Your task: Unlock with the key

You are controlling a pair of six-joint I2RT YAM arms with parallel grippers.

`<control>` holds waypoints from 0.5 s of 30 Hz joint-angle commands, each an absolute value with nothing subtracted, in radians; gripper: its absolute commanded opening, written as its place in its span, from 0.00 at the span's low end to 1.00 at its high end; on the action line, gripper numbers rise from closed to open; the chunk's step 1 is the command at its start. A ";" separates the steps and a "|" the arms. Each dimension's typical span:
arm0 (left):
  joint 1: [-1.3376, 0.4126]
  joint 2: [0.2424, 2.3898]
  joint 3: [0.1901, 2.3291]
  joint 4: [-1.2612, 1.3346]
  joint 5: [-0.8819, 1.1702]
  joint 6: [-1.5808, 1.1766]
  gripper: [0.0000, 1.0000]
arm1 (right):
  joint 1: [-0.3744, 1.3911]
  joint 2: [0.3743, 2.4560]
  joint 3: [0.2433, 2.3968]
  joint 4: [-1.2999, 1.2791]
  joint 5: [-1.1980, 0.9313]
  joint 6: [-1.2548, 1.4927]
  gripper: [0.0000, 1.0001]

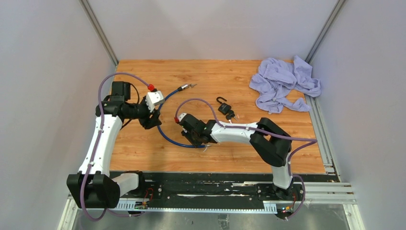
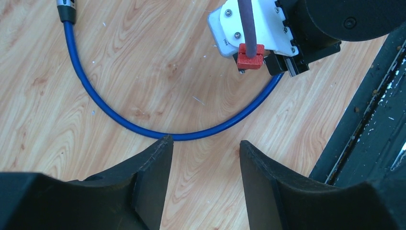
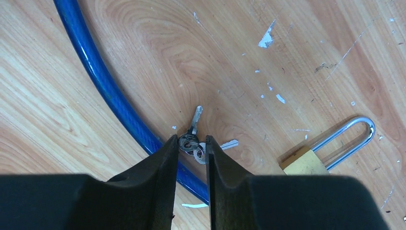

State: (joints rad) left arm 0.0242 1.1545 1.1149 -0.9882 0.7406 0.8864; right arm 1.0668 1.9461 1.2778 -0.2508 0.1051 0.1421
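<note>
Right wrist view shows the small silver keys [image 3: 189, 142] on their ring. They lie on the wooden table [image 3: 143, 43], just beside the thick blue cable [image 3: 107, 93], on the inside of its bend. The right claw [image 3: 191, 137] is nearly closed, and its two black fingers are closing on either side of the round tops of the keys, not yet pinching them. One key blade pokes out past the fingertips, away from the cable. The brass padlock with a long silver loop [image 3: 306, 160] lies flat on the same side of the blue cable. It is a bit farther from the cable than the keys are, and it does not touch them.

The left claw [image 2: 203, 141] hangs over the bend of the blue cable with its fingers wide apart and nothing in them. Seen from above, a small black padlock [image 1: 223, 106] sits near the blue cable, past its far side. A crumpled purple cloth [image 1: 285, 84] lies well apart from the cable, farther off to the right.
</note>
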 commanded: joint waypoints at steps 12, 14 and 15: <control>0.035 1.130 1.157 -0.998 0.769 0.905 0.56 | 1.059 1.924 1.247 -0.302 0.089 0.176 0.01; 0.034 1.126 1.156 -1.005 0.777 0.917 0.56 | 1.042 1.894 1.243 -0.299 0.062 0.179 0.01; 0.035 1.123 1.155 -1.008 0.783 0.926 0.56 | 1.029 1.874 1.237 -0.291 0.038 0.182 0.01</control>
